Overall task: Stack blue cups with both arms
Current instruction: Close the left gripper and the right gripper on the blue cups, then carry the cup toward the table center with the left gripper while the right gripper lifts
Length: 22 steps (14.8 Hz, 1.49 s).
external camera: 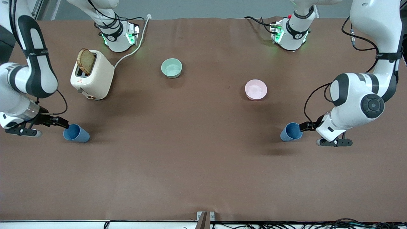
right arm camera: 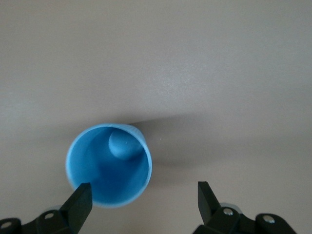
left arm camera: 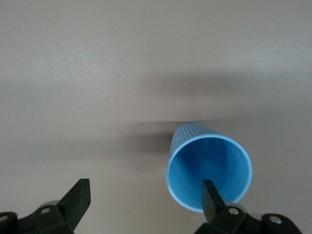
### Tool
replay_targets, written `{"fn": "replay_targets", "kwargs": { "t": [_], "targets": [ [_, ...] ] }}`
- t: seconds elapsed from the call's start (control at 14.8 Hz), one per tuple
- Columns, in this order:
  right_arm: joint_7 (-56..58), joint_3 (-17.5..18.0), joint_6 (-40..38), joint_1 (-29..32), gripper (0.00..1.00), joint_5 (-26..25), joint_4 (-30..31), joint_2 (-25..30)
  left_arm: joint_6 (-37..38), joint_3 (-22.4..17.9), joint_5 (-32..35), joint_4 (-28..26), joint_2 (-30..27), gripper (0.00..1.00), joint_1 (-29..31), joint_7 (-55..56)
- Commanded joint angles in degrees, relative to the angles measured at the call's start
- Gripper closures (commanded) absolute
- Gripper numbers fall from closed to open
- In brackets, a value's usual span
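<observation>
Two small matte blue tapered plastic cups stand upright on the brown desk (external camera: 190, 165), well apart: one (external camera: 76, 133) at the right arm's end, the other (external camera: 291, 132) at the left arm's end. Both arms seem to be at the reaching step, nothing gripped yet. The right pincer (right arm camera: 144, 197) is spread wide, one finger (right arm camera: 80, 201) at the cup's rim; the left pincer (left arm camera: 146, 195) is equally wide, one finger (left arm camera: 212, 197) over the cup's mouth (neither straddles its cup). Next, each probably needs to centre on a cup and close. A cream toaster (external camera: 92, 79) holding toast, a pale green bowl (external camera: 171, 68) and a pink bowl (external camera: 256, 89) sit farther from the front camera, not obstructing.
</observation>
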<state>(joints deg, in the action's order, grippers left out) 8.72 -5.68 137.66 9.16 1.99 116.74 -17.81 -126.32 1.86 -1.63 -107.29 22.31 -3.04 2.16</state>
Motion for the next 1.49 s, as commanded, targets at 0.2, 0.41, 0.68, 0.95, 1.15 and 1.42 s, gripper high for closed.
{"fn": "replay_targets", "kwargs": {
  "t": [0.2, 0.41, 0.68, 0.95, 1.15, 1.42],
  "targets": [
    [0.3, 0.8, 4.7, 0.5, 0.27, 0.5, -0.1, -4.9, -4.0, 0.2, 0.0, 0.2, 4.3, 0.01, -0.4, -0.4],
    [0.2, 0.8, 5.0, 0.4, 0.67, 1.5, -0.4, -5.7, -3.8, 0.2, 0.0, 0.0, 4.8, 0.18, -1.4, -0.4],
    [-0.1, 0.8, 4.3, 0.3, 0.96, 2.0, -0.9, -5.6, -3.4, 0.3, 0.0, 0.2, 4.9, 0.79, -1.4, -0.3],
    [0.2, 0.8, -2.0, 0.2, 0.99, 2.0, -3.8, -2.6, -3.3, 0.3, 0.0, 0.2, 4.8, 0.99, -1.4, -0.4],
    [-0.2, 0.7, -18.5, 0.2, 1.00, 2.0, -11.7, 1.1, -3.1, 0.3, 0.0, 2.1, 4.1, 0.99, -1.4, -0.3],
    [-2.6, 0.8, -32.3, -0.1, 0.99, 1.3, -20.0, 6.1, 9.3, 2.4, 0.0, 14.2, 2.8, 1.00, -3.3, -0.2]
  ]
}}
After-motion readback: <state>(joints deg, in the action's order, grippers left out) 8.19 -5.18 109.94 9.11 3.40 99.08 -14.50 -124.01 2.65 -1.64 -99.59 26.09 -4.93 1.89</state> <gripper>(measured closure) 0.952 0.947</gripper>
